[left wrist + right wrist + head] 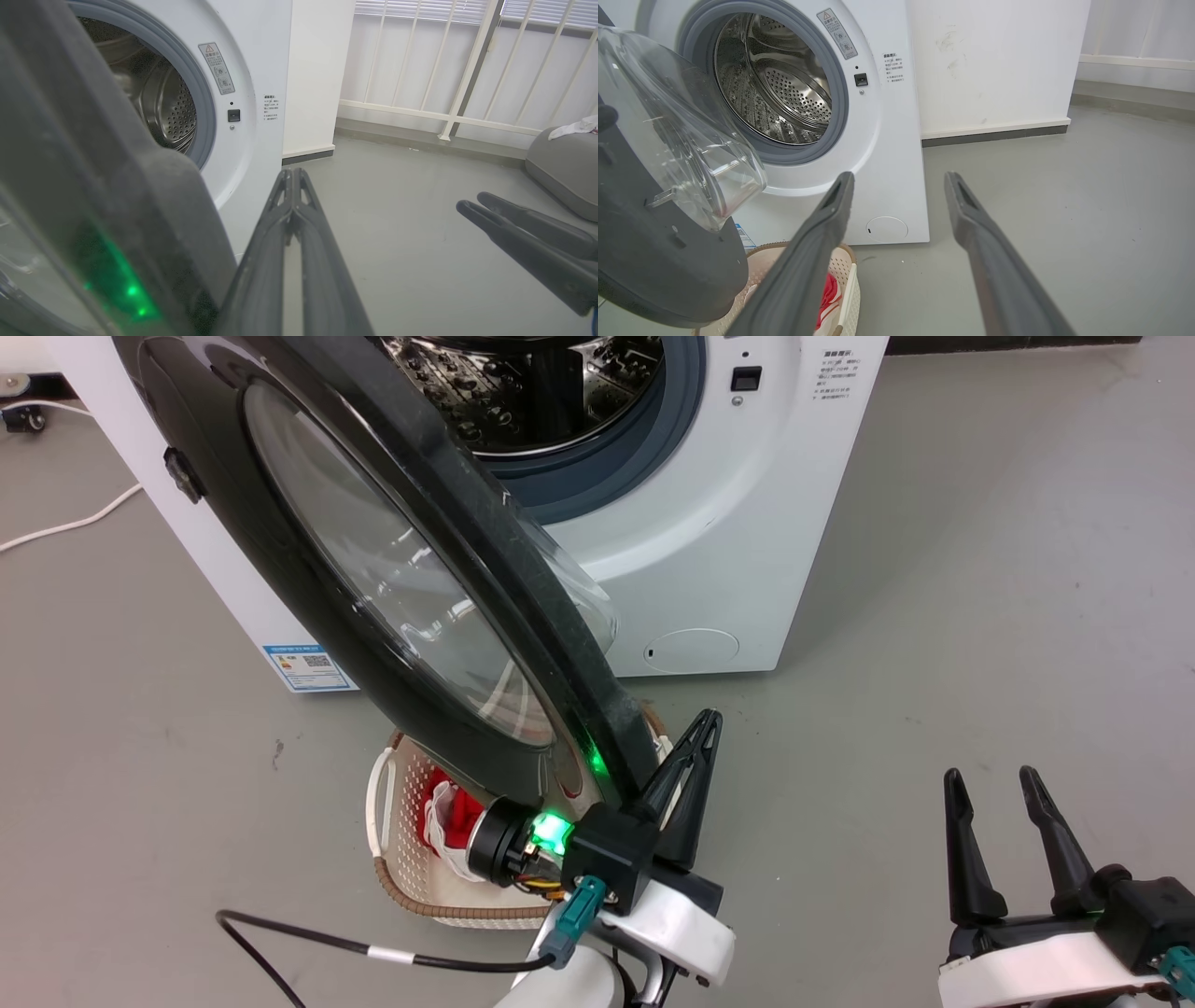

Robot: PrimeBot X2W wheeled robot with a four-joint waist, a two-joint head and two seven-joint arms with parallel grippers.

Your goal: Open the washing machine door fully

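Observation:
The white washing machine (719, 523) stands ahead with its steel drum (551, 392) exposed. The washing machine door (392, 579), glossy black with a bulging clear glass centre, is swung well out and stands at a slant to my head camera. My left gripper (707, 721) is shut with nothing in it, its fingers lying close beside the door's lower rim on the inner side; contact cannot be told. In the left wrist view the shut gripper (293, 173) sits just right of the door (117, 196). My right gripper (991, 782) hangs open, well to the right, away from the door (649, 266).
A white laundry basket (378, 803) holding red cloth (446, 807) sits on the floor under the door. A black cable (308, 943) trails at lower left. A grey cushion (565, 168) and white railing (467, 70) lie off to the right. Grey floor spreads right of the machine.

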